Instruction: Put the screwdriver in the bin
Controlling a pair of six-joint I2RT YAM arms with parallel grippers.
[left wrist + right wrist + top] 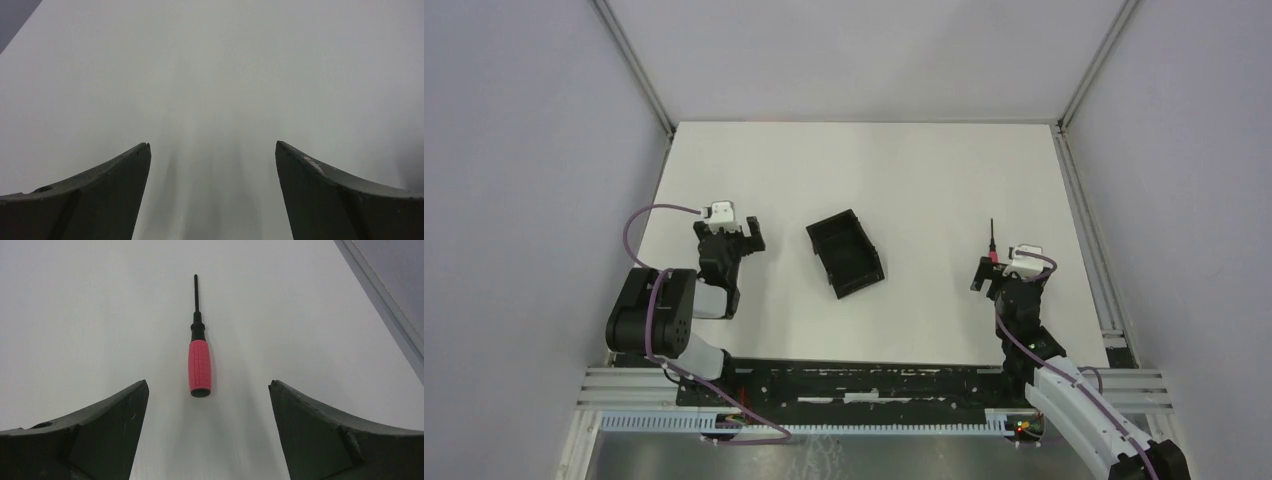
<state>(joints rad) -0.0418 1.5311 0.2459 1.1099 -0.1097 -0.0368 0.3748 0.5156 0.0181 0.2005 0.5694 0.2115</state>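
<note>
White table [874, 170], pale grey walls on three sides. The screwdriver [992, 240] lies flat on the right half of the table, outside the bin [845, 254] and well apart from it. Its long axis runs almost straight from the near edge toward the far edge – thin black shaft and tip toward the far wall, red handle toward the arm bases.

The right gripper [999, 268] sits just behind the handle. In the right wrist view the screwdriver [199, 367] lines up with the centre line of the gripper [208, 384]: tip pointing away from the camera, handle butt about level with the fingertips and between them. Both fingers [115, 410] are spread wide, with bare table on either side of the handle – nothing is grasped.

The bin stands near the middle of the table, turned so its long axis runs diagonally.

The left gripper [729, 235] is left of the bin, apart from it. Its wrist view shows this gripper [212, 144] with fingers parted over bare table, holding nothing.
</note>
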